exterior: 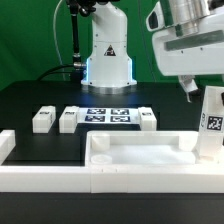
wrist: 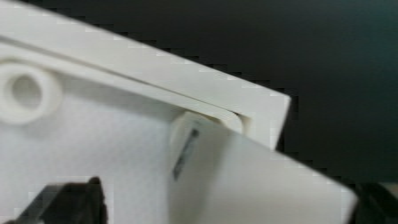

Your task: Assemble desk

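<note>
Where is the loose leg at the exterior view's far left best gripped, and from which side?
Likely mid-length, across its long side faces, from above: the leg lies flat on the table, apart from its neighbour, so both faces are free.

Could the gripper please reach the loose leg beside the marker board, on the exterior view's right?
Probably yes: that leg lies uncovered on the table, and the gripper hangs above the tabletop, nothing between them.

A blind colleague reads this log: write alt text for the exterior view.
On the exterior view's right, the gripper hangs near the top of an upright leg at the end of the white tabletop in front. Behind, three more legs flank the marker board on the black table.
</note>
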